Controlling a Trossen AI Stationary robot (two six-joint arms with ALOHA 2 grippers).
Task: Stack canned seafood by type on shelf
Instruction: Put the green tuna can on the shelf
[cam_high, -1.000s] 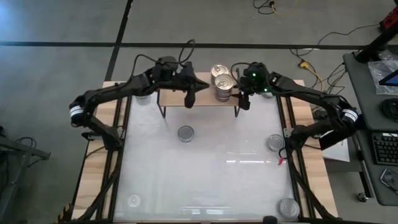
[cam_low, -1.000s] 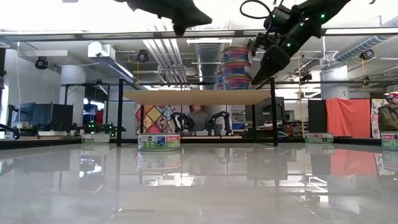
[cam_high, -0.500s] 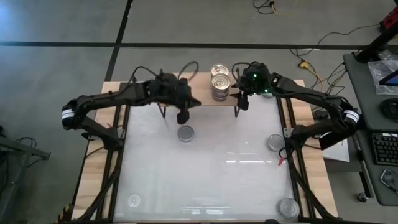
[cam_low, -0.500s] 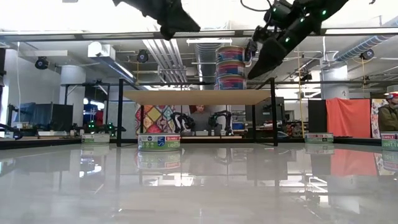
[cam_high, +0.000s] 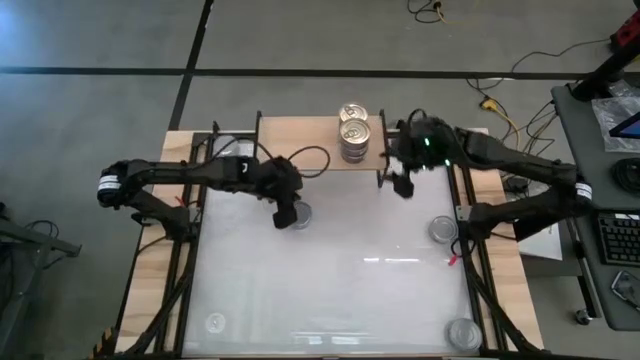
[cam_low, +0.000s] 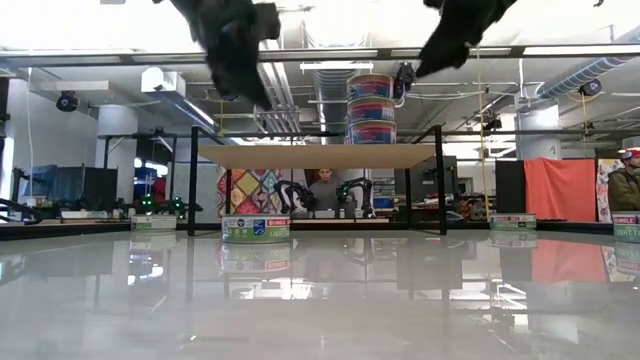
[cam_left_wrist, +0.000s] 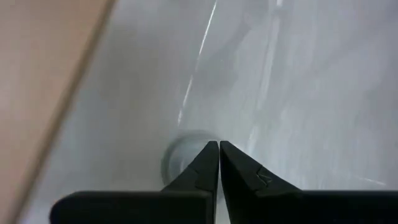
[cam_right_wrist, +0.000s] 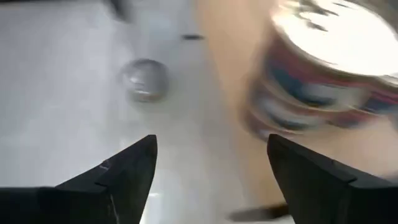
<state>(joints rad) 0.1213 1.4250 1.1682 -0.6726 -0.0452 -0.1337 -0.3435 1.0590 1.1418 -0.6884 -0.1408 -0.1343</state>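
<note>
Shelf (cam_high: 300, 150) at 12 o'clock carries gold-lid tins (cam_high: 352, 135), two stacks touching. Left gripper (cam_high: 285, 214), fingers together, hangs over a silver tin (cam_high: 301, 214) near centre. Right gripper (cam_high: 402, 183), fingers apart and empty, sits at the shelf's right end.

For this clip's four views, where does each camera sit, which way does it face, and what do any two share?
High view: overhead, straight down on the white tabletop; both dark arms show.
Low view: at table height, level across to the light-wood shelf; both arms enter from above.
Left wrist view: looks past the shut left gripper at a silver-lidded tin.
Right wrist view: past the open right gripper toward the stack of gold-lidded round tins.
Shared: the high and low views both show that stack.
</note>
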